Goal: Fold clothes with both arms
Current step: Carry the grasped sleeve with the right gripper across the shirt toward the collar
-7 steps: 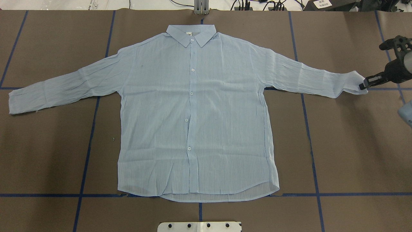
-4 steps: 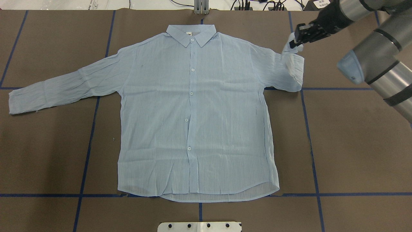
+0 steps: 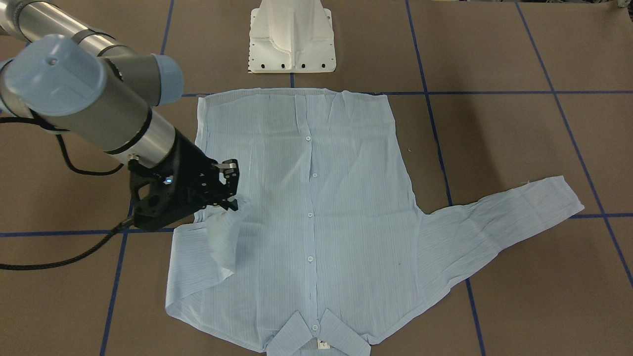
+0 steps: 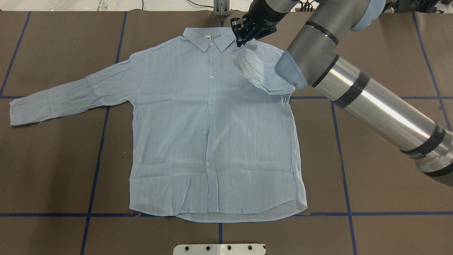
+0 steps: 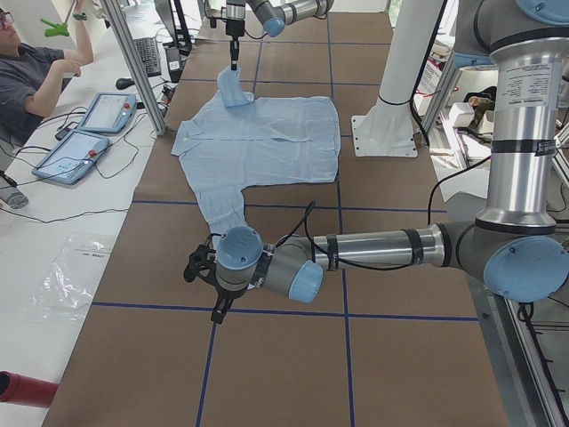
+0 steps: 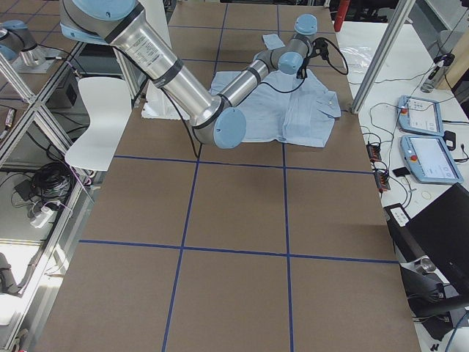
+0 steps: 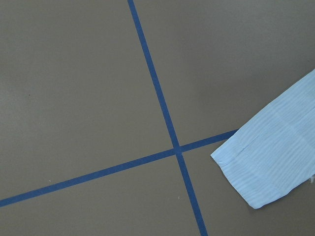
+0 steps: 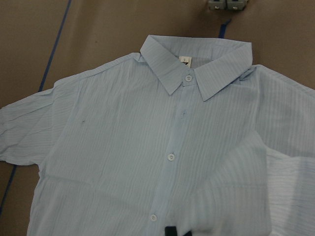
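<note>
The light blue striped shirt (image 4: 212, 141) lies flat and face up on the brown table, its collar (image 4: 209, 37) at the far side. My right gripper (image 4: 246, 36) is shut on the cuff of the shirt's left sleeve (image 4: 260, 72). It holds that cuff above the chest beside the collar, so the sleeve drapes back over the shoulder. From the front, the right gripper (image 3: 228, 198) hangs over the shirt (image 3: 316, 198). The other sleeve (image 4: 70, 92) lies stretched out flat, and its cuff (image 7: 273, 155) shows in the left wrist view. My left gripper (image 5: 206, 283) hovers near that cuff; I cannot tell its state.
Blue tape lines (image 4: 102, 141) cross the brown table cover. The white pedestal base (image 3: 292, 39) stands at the robot's edge of the table, close to the shirt hem. A seated person (image 5: 36, 71) and two tablets (image 5: 80, 151) are beside the table's far side.
My right gripper carried the sleeve cuff from the far right, up and leftward across the table to beside the collar. The sleeve now folds over the shoulder. The other sleeve has not moved.
</note>
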`<act>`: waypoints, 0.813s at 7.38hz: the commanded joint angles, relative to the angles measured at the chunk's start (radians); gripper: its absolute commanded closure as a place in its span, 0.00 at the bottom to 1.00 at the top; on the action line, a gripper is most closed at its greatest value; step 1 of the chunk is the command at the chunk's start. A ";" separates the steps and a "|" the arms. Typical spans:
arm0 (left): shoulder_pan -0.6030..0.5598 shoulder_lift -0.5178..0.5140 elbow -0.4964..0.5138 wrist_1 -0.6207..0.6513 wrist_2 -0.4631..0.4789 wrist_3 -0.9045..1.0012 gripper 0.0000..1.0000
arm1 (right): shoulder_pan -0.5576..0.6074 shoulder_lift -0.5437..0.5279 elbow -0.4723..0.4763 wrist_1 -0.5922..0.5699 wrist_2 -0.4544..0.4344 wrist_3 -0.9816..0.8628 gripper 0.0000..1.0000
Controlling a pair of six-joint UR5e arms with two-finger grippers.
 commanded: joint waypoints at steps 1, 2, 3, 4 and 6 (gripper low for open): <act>-0.001 0.002 0.002 0.002 0.000 0.001 0.00 | -0.106 0.077 -0.105 0.001 -0.140 0.006 1.00; 0.001 0.002 0.002 0.002 0.000 0.001 0.00 | -0.125 0.120 -0.166 0.004 -0.160 0.006 1.00; -0.001 0.002 0.002 0.002 0.000 0.001 0.00 | -0.147 0.158 -0.241 0.058 -0.201 0.006 1.00; -0.001 0.002 0.002 0.003 0.000 0.001 0.00 | -0.172 0.178 -0.307 0.111 -0.223 0.006 1.00; 0.001 0.001 0.000 0.003 0.000 0.001 0.00 | -0.207 0.233 -0.380 0.129 -0.237 0.006 1.00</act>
